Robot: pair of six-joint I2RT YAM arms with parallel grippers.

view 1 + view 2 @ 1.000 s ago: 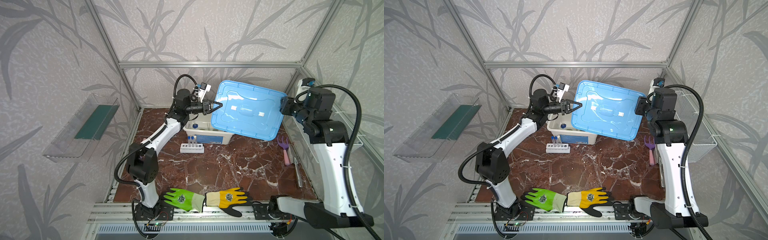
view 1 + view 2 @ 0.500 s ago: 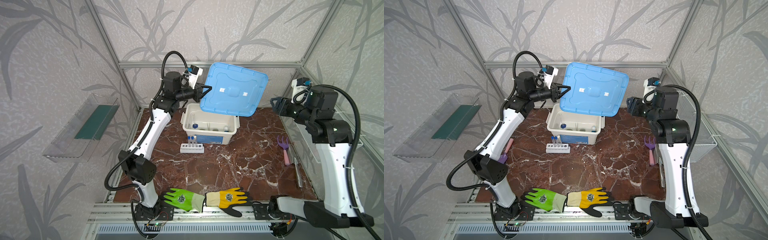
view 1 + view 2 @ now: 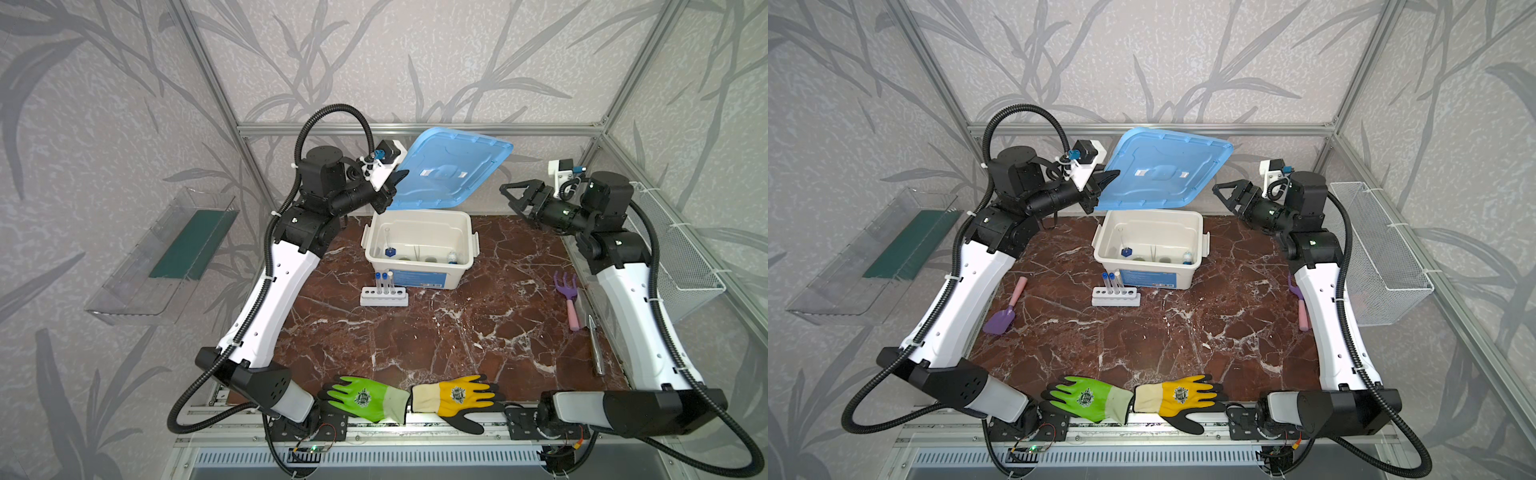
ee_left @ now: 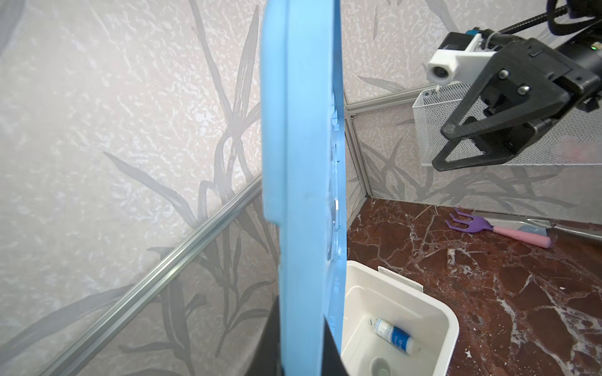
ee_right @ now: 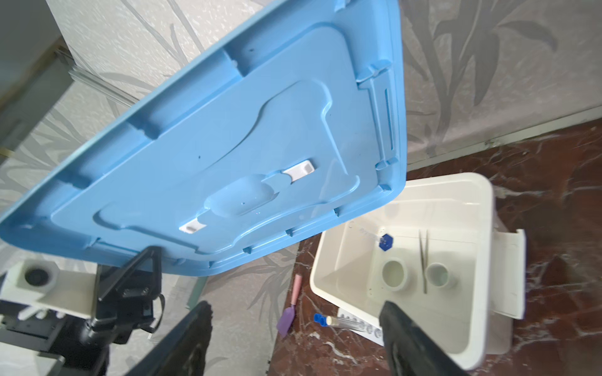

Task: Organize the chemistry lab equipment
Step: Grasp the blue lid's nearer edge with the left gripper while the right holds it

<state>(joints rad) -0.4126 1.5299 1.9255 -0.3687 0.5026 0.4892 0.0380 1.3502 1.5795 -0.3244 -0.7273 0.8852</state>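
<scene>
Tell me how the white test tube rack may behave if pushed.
The six-hole rack looks light, so it probably slides on the smooth marble tabletop. Its tall capped test tubes stand toward one end, so it may tip.

On the worktop [image 3: 415, 340] the rack [image 3: 384, 298] of test tubes [image 3: 385, 282] stands just before the bin [image 3: 472, 249], which holds the cylinder [image 5: 386, 242] at left, tweezers [image 5: 423, 260] between two dishes [image 5: 395, 275] and the bottle [image 4: 392, 335] at right; the lid [image 3: 449, 170] hangs above its rear, and gloves [image 3: 361, 397] lie at the front edge.
</scene>
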